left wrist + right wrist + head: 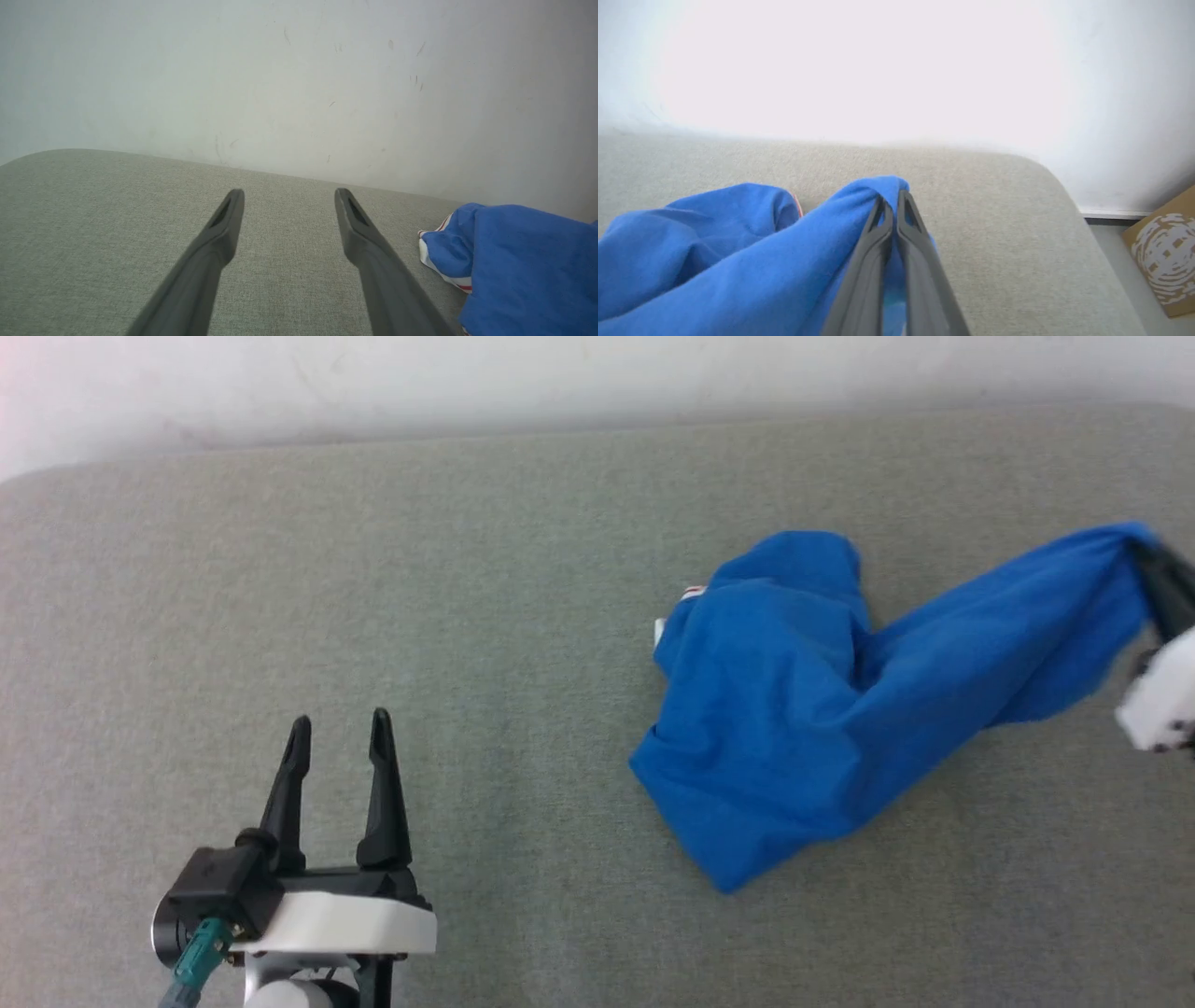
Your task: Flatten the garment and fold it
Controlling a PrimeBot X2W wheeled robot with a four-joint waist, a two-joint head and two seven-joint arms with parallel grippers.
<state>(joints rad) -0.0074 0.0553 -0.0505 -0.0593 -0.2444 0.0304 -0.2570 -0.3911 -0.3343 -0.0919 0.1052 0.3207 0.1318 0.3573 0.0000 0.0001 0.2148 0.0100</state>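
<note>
The garment (pixel 803 709) is a bright blue shirt, bunched on the grey cushioned surface (pixel 467 569) right of centre, with a bit of red-striped white trim at its left side. One end is drawn out and lifted to the right, where my right gripper (pixel 1146 560) is shut on it. In the right wrist view the dark fingers (pixel 882 242) are pressed together on a fold of the garment (pixel 738 270). My left gripper (pixel 341 733) stands open at the lower left, apart from the cloth, nothing between its fingers. The left wrist view shows the garment (pixel 523 261) to the right of my left gripper (pixel 289 198).
A pale wall (pixel 560 373) runs behind the surface's far edge. In the right wrist view the surface's rounded corner (pixel 1045 172) drops to the floor, where a brown cardboard box (pixel 1162 252) stands by the wall.
</note>
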